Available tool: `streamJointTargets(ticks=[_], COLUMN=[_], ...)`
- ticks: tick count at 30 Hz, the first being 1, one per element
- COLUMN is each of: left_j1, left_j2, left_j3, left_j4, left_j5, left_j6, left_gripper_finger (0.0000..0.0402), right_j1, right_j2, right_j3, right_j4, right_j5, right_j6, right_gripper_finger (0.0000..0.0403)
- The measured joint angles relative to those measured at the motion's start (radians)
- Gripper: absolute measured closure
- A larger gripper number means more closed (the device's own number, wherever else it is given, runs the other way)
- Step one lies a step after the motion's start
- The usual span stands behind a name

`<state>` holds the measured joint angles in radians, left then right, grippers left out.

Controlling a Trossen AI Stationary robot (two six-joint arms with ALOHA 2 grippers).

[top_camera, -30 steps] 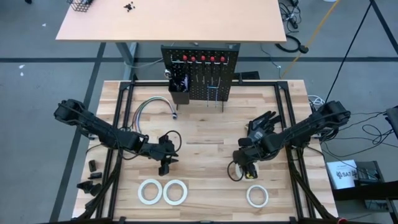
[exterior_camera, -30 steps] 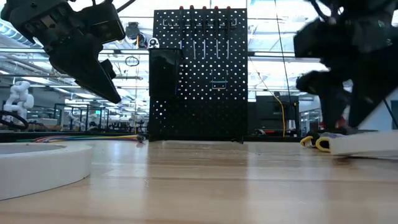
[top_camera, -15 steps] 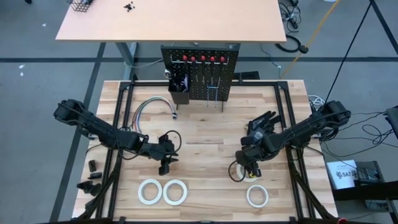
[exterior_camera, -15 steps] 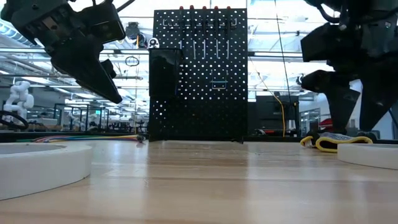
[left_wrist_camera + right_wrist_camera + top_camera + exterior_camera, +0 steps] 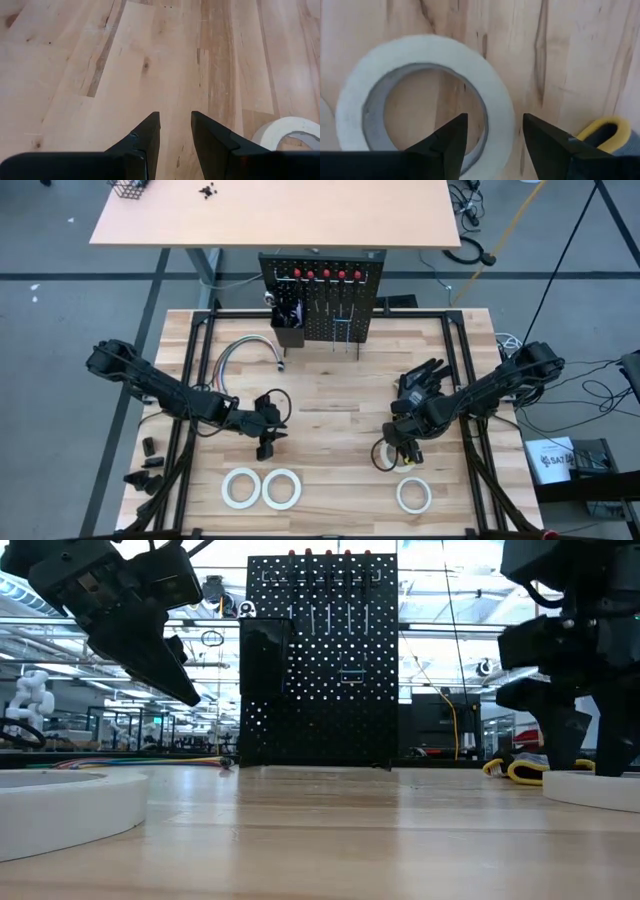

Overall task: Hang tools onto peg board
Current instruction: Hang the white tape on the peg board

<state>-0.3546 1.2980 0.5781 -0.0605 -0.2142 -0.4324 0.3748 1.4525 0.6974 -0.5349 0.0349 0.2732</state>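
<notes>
The peg board [image 5: 322,300] stands upright at the table's far edge, with red-handled screwdrivers [image 5: 325,275] hanging on it. One white tape roll [image 5: 420,95] lies flat on the table under my right gripper [image 5: 495,120]. That gripper is open and points down. One finger stands over the roll's hole and the other outside its wall; I cannot tell whether they touch it. My left gripper [image 5: 175,117] hovers open over bare wood at centre left [image 5: 266,446], with nothing between its fingers. Three more tape rolls [image 5: 241,488] [image 5: 282,488] [image 5: 413,495] lie flat near the table's near edge.
A curved cable bundle [image 5: 245,355] lies at the far left of the table. A black-and-yellow object [image 5: 605,135] sits just beside the right gripper's roll. A small black bin [image 5: 288,330] hangs on the peg board's left side. Bare wood lies between the two grippers.
My right gripper has gone down and a little toward the table's right side, closing in over the tape roll. Its fingers keep the same gap. My left gripper has kept still.
</notes>
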Motion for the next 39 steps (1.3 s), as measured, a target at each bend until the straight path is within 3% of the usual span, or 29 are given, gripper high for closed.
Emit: streamJointTargets(ticks=[6, 15, 18, 24, 29, 33, 36, 39], left_j1=[0.000, 0.000, 0.001, 0.019, 0.121, 0.219, 0.266, 0.311], left_j2=[0.000, 0.000, 0.000, -0.001, -0.001, -0.001, -0.005, -0.006], left_j3=[0.000, 0.000, 0.000, 0.001, 0.001, 0.001, 0.001, 0.001], left_j4=[0.000, 0.009, 0.078, 0.162, 0.167, 0.197, 0.169, 0.123], left_j5=[0.000, -0.053, -0.093, -0.162, -0.211, -0.082, 0.010, 0.018], left_j6=[0.000, -0.008, -0.005, 0.012, -0.264, -0.397, -0.397, -0.397], left_gripper_finger=[0.0288, 0.0288, 0.0288, 0.0288, 0.0288, 0.0288, 0.0288, 0.0288], right_j1=[0.000, -0.003, -0.016, -0.047, -0.095, -0.158, -0.206, -0.233], right_j2=[-0.001, -0.005, 0.003, 0.001, -0.001, -0.001, -0.001, -0.001], right_j3=[-0.031, -0.061, -0.038, 0.073, 0.131, 0.142, 0.142, 0.142], right_j4=[0.012, 0.067, 0.117, 0.125, 0.141, 0.226, 0.264, 0.317], right_j5=[-0.007, 0.018, 0.027, 0.206, 0.487, 0.653, 0.663, 0.663], right_j6=[0.044, 0.174, 0.179, 0.082, -0.057, -0.149, -0.236, -0.273], right_gripper_finger=[0.0236, 0.0332, 0.0334, 0.0334, 0.0334, 0.0334, 0.0334, 0.0334])
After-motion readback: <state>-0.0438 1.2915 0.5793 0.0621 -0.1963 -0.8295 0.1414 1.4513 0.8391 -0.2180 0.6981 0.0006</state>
